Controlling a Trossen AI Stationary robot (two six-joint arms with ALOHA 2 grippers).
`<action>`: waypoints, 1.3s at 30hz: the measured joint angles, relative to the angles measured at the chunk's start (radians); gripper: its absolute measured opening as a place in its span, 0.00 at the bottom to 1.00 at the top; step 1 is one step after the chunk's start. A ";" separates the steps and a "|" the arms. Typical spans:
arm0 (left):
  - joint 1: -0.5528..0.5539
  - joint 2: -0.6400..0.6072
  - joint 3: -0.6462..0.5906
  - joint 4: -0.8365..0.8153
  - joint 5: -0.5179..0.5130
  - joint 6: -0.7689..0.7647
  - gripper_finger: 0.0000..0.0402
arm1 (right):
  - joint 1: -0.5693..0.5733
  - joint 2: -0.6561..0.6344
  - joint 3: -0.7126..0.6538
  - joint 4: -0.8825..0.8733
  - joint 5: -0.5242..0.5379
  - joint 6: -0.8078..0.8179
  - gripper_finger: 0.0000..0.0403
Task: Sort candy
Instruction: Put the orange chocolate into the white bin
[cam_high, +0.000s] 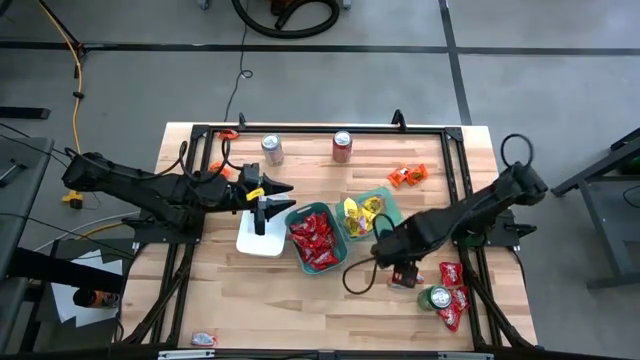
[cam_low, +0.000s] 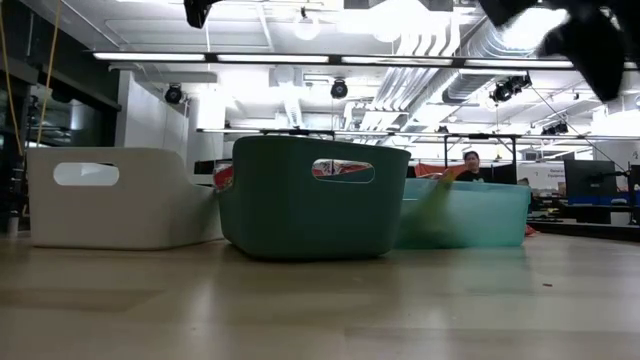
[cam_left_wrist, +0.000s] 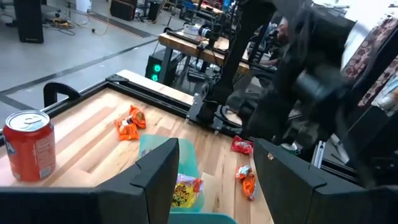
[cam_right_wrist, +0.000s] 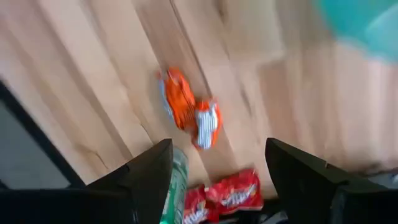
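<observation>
Right gripper (cam_high: 402, 272) hangs just off dark green tray's (cam_high: 316, 239) right end, fingers spread, nothing between them; I see orange candy (cam_right_wrist: 188, 107) on wood beneath it. Left gripper (cam_high: 268, 201) sits over white tray (cam_high: 262, 240), beside dark green tray's left side, fingers apart, empty. Red candy (cam_high: 312, 240) fills dark green tray. Yellow candy (cam_high: 358, 211) lies in light teal tray (cam_high: 368, 213), touching its right side. More orange candy (cam_high: 407, 176) farther right of it. Loose red candy (cam_high: 452, 293) around green can (cam_high: 435, 297), right of it, past right gripper.
</observation>
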 joint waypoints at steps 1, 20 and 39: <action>0.000 0.000 0.000 0.000 0.000 0.000 0.49 | 0.004 0.003 -0.044 0.030 -0.023 0.022 0.63; 0.000 0.000 0.000 -0.001 0.000 0.000 0.49 | 0.008 -0.008 -0.435 0.461 -0.100 0.497 0.63; 0.000 0.000 0.000 -0.002 -0.004 0.000 0.49 | 0.014 0.029 -0.440 0.476 -0.108 0.511 0.20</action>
